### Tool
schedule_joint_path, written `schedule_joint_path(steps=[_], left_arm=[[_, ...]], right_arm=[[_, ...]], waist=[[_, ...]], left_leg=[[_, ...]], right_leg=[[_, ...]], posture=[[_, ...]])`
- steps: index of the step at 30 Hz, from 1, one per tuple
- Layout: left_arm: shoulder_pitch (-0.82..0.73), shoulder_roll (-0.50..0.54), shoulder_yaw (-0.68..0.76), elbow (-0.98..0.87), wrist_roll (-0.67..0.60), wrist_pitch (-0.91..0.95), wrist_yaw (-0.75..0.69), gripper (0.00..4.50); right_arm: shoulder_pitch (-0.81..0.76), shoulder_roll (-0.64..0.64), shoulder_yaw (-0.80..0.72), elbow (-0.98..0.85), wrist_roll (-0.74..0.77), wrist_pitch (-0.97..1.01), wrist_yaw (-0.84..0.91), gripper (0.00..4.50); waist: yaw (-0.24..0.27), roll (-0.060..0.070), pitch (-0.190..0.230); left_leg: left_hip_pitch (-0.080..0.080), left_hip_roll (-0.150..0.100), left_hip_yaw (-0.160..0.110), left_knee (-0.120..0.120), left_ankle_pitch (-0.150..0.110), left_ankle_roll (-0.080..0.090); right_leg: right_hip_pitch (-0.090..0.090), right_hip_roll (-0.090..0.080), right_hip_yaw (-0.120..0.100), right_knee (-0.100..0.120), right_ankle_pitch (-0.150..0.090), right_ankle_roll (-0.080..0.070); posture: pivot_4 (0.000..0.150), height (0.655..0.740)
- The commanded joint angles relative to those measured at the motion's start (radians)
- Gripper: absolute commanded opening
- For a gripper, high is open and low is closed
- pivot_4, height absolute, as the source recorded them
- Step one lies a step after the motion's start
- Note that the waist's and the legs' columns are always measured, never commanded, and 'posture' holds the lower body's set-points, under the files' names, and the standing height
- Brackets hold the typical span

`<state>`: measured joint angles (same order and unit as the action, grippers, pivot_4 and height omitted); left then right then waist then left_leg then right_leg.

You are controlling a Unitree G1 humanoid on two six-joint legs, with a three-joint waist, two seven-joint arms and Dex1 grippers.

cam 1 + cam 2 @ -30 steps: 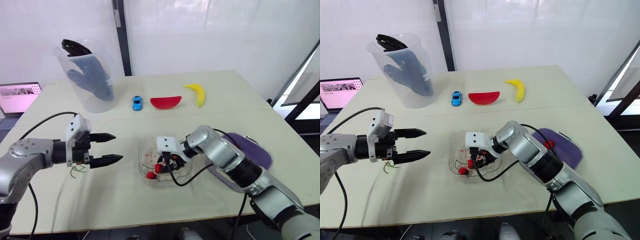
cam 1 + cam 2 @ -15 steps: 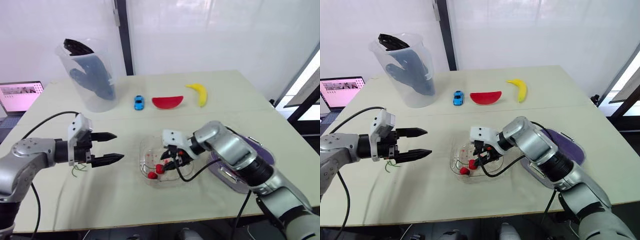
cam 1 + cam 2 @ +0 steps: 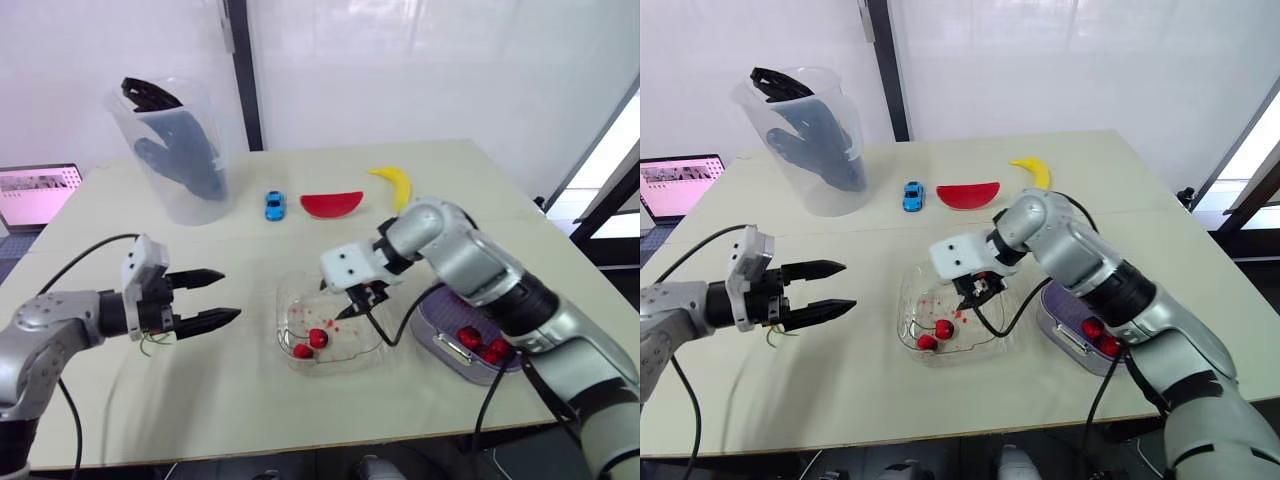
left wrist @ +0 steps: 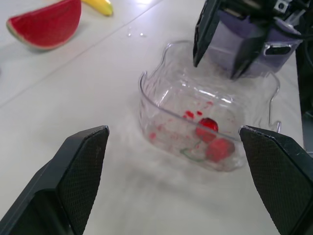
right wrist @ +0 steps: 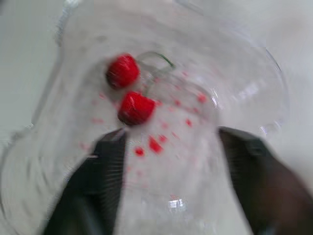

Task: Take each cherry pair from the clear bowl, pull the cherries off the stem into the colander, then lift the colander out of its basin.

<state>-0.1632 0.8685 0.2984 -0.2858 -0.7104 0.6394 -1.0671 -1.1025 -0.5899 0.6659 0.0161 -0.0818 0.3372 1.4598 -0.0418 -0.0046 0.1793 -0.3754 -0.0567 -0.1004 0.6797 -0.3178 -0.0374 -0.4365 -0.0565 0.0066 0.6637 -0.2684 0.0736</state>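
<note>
Right wrist view: right tool (image 5: 171,134) hangs released above the cherry pair (image 5: 129,93) in the clear bowl (image 3: 283,302) near the tabletop's (image 3: 250,400) front edge; left tool (image 3: 230,294) released too. A skewed descent could shove the bowl.

"Could any lettering, label or number be read in the scene?"

"None could. The laptop screen (image 3: 35,192), off the left edge of the table (image 3: 460,190), showed a pinkish page, but its content was too small to make out."

"And the items on the tabletop?"

"No legible mark was seen on the clear bowl (image 3: 290,300) or the blue toy car (image 3: 274,205)."
</note>
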Motion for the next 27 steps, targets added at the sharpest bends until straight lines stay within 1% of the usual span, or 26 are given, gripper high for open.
schedule_joint_path(steps=[1, 4, 12, 19, 25, 27], left_arm=[[0.013, 0.0, 0.049, -0.048, -0.021, -0.015, 0.018, 4.5], [0.036, -0.001, 0.062, -0.071, -0.027, -0.007, 0.03, 4.5], [0.066, 0.007, 0.078, -0.102, -0.039, 0.001, 0.054, 4.5], [0.073, 0.013, 0.078, -0.109, -0.033, -0.004, 0.064, 4.5], [0.076, 0.014, 0.074, -0.112, -0.028, -0.009, 0.068, 4.5], [0.077, 0.012, 0.069, -0.111, -0.022, -0.015, 0.069, 4.5]], right_arm=[[-0.022, 0.044, 0.032, 0.052, -0.068, -0.106, -0.013, 4.43], [-0.023, 0.086, 0.053, 0.09, -0.094, -0.146, -0.003, 4.43], [0.013, 0.121, 0.093, 0.151, -0.166, -0.224, 0.016, 4.43], [0.033, 0.18, 0.111, 0.215, -0.192, -0.216, 0.03, 4.43], [0.042, 0.202, 0.109, 0.242, -0.197, -0.19, 0.063, 4.43], [0.041, 0.205, 0.109, 0.25, -0.201, -0.178, 0.068, 3.85]], waist=[[0.002, 0.0, 0.0], [0.005, 0.0, 0.0], [0.004, 0.0, 0.0], [0.0, 0.0, 0.0], [0.001, 0.0, 0.0], [0.001, 0.0, 0.0]], left_leg=[[0.0, 0.0, 0.0, 0.0, 0.0, 0.0], [0.0, 0.0, 0.0, 0.0, 0.0, 0.0], [0.0, 0.0, 0.0, 0.0, 0.0, 0.0], [0.0, 0.0, 0.0, 0.0, 0.0, 0.0], [0.0, 0.0, 0.0, 0.0, 0.0, 0.0], [0.0, 0.0, 0.0, 0.0, 0.0, -0.001]], right_leg=[[0.0, 0.0, 0.0, 0.0, 0.0, 0.0], [0.0, 0.0, 0.0, 0.0, 0.0, 0.0], [0.0, 0.0, 0.0, 0.0, 0.0, 0.0], [0.0, 0.0, 0.0, 0.001, 0.0, 0.0], [0.0, 0.0, 0.0, 0.0, 0.0, 0.0], [0.0, 0.0, 0.0, 0.0, 0.0, 0.0]], posture=[[0.15, 0.74], [0.15, 0.74], [0.15, 0.74], [0.15, 0.74], [0.15, 0.74], [0.15, 0.74]])
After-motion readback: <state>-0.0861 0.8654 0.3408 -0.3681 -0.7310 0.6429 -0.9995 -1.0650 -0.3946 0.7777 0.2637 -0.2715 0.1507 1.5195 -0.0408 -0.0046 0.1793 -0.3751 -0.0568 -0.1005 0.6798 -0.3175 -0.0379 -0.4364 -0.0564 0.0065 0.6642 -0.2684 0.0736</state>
